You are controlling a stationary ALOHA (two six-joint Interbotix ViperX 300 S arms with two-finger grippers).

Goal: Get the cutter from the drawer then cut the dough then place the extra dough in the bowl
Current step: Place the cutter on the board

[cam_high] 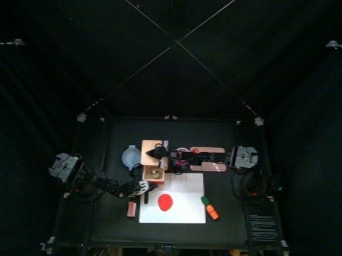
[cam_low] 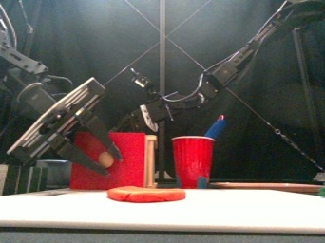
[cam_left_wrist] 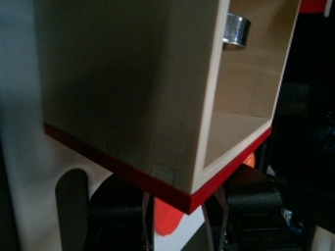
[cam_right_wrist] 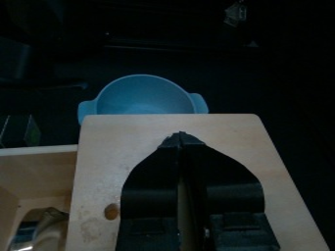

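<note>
The drawer (cam_left_wrist: 131, 98) is open at the left pincer (cam_left_wrist: 181, 201), whose grip I cannot tell, the right pincer (cam_right_wrist: 181, 147) sits pressed together on the box (cam_right_wrist: 118, 147), and cutter (cam_left_wrist: 236, 29) and dough (cam_low: 146, 194) wait untouched.

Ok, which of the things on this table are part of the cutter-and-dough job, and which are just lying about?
Job: wooden box with its red drawer front, metal cutter in the drawer, red dough, white board, blue-grey bowl.
Lying about: red cup with a blue knife, orange and green toy, small reddish toy.
</note>
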